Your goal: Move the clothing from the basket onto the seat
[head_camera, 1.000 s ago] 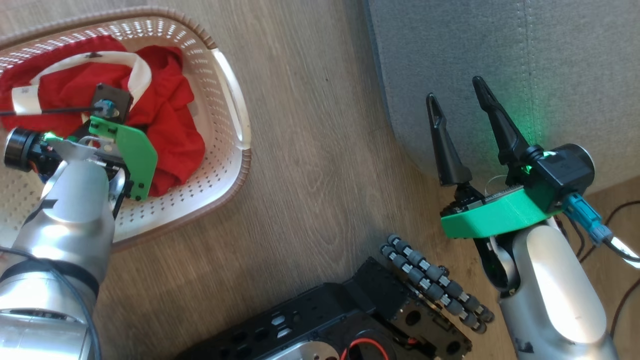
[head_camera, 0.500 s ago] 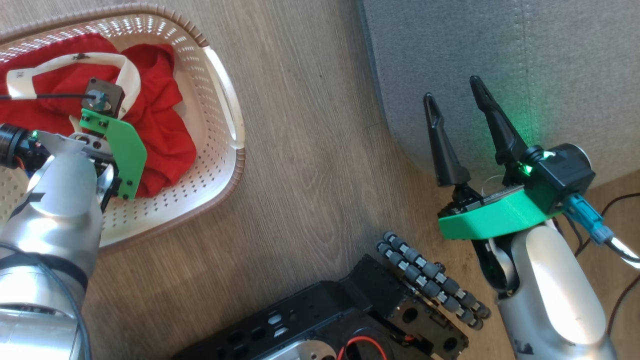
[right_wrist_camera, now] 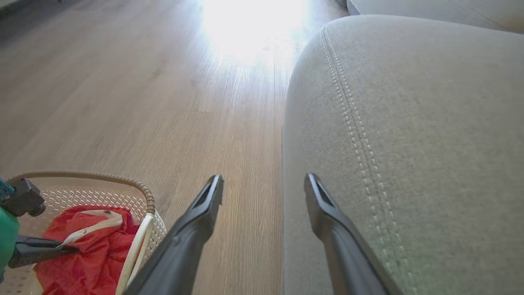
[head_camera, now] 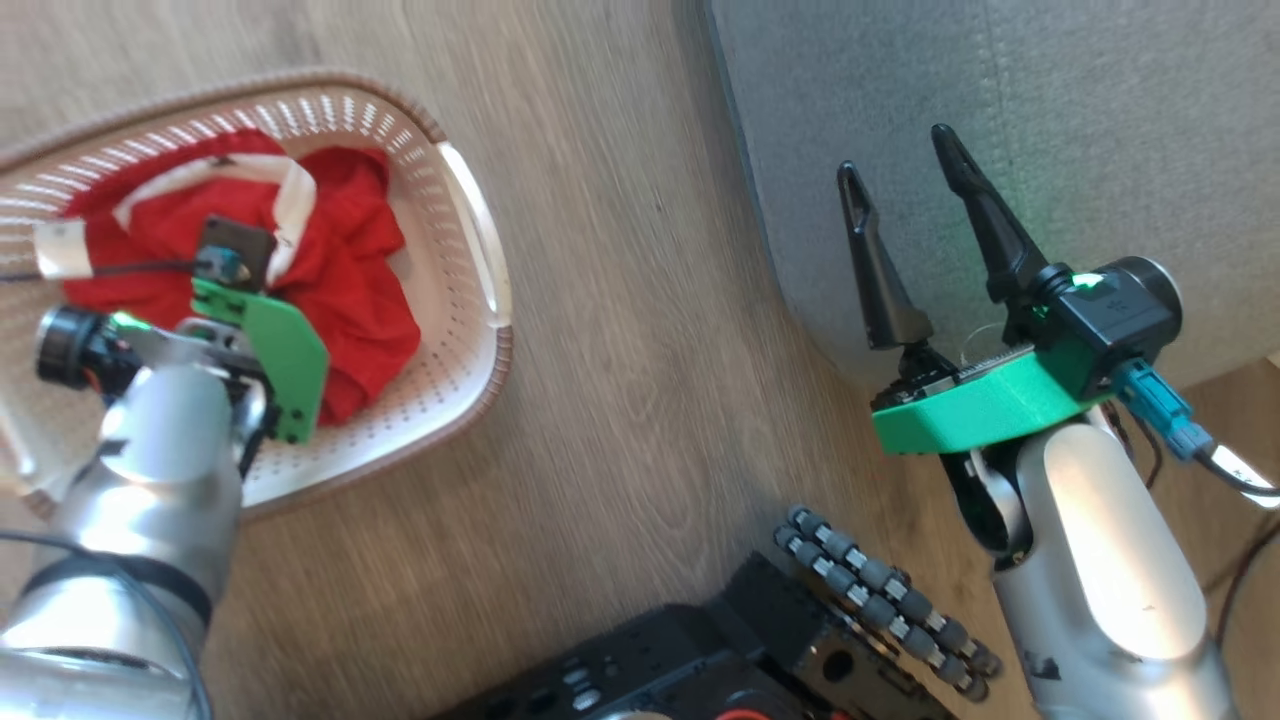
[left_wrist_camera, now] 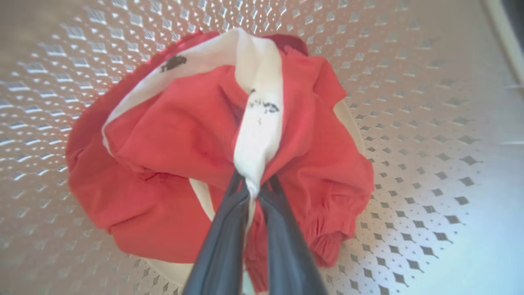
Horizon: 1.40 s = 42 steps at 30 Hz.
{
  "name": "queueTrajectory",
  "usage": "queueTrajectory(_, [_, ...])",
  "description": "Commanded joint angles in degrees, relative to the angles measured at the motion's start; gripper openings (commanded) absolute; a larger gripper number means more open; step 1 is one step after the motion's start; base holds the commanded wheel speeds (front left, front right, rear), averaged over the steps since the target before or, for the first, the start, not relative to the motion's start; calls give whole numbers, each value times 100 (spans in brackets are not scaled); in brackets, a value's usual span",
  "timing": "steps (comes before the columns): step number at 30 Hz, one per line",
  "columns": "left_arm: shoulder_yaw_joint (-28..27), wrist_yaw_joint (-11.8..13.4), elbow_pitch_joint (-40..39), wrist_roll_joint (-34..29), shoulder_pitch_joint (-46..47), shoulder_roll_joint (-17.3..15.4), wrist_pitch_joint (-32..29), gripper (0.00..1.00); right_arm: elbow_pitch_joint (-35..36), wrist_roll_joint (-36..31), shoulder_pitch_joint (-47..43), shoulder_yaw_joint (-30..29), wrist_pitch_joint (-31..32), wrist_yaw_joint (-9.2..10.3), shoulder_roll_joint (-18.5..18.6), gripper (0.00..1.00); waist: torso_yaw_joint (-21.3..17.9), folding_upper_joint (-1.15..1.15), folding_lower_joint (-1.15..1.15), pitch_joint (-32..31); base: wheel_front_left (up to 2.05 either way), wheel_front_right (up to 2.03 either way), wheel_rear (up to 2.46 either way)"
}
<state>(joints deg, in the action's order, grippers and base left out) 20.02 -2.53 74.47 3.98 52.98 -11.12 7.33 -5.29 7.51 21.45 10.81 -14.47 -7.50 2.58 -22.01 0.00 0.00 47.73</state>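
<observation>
The clothing [head_camera: 350, 280], bright red with white trim bands, lies bunched in the cream perforated basket [head_camera: 497, 370] at the left. In the left wrist view my left gripper [left_wrist_camera: 254, 190] is shut on a white band of the clothing [left_wrist_camera: 184, 135], and the fabric gathers toward the fingertips above the basket's floor [left_wrist_camera: 430, 123]. My right gripper [head_camera: 893, 152] stands open with nothing in it, at the rounded corner of the grey seat [head_camera: 1100, 120]. The right wrist view shows its fingertips [right_wrist_camera: 264, 178] straddling the seat's edge [right_wrist_camera: 430, 123], with the basket [right_wrist_camera: 149, 196] and the clothing [right_wrist_camera: 98, 250] at lower left.
A wood floor [head_camera: 620, 350] runs between the basket and the seat. My black base with its roller wheel [head_camera: 880, 600] sits at the bottom middle. Dark cables [head_camera: 1240, 560] trail at the far right beside the right arm.
My left gripper has closed on the clothing's white band. The head camera has shifted, so the whole picture has moved. The right gripper stays open in the same place.
</observation>
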Motion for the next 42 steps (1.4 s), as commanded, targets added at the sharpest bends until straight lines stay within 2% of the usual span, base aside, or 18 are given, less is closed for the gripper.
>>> queueTrajectory(1, [-126, 40, -53, 48, -260, -30, 183, 0, 110, -72, -226, -7, -52, 1, 30, 100, 231, 0, 0, -428, 0, 0, 0])
queueTrajectory(10, [-224, 53, -260, 323, -780, 369, 750, 0, -107, -495, -445, -239, -52, 1, 30, 100, 725, 0, 0, -1602, 0, 0, 0])
queueTrajectory(22, [-698, 248, -3109, 399, -2070, 522, 765, 0, -327, -843, -881, -373, -52, 1, 30, 100, 1345, 0, 0, -2898, 0, 0, 0])
queueTrajectory(23, [-698, 248, -3109, 399, -2070, 522, 765, 0, -327, -843, -881, -373, -52, 1, 30, 100, 1345, 0, 0, -2898, 0, 0, 0])
queueTrajectory(32, [-1150, 230, -4974, 154, -2840, 642, 766, 0, -463, -893, -1132, -364, -52, 1, 30, 100, 1537, 0, 0, -3592, 0, 0, 0])
queueTrajectory(42, [-1543, 88, -6382, 85, -3381, 767, 766, 0, -416, -874, -1443, -379, -52, 1, 30, 100, 1558, 0, 0, -4135, 0, 0, 0])
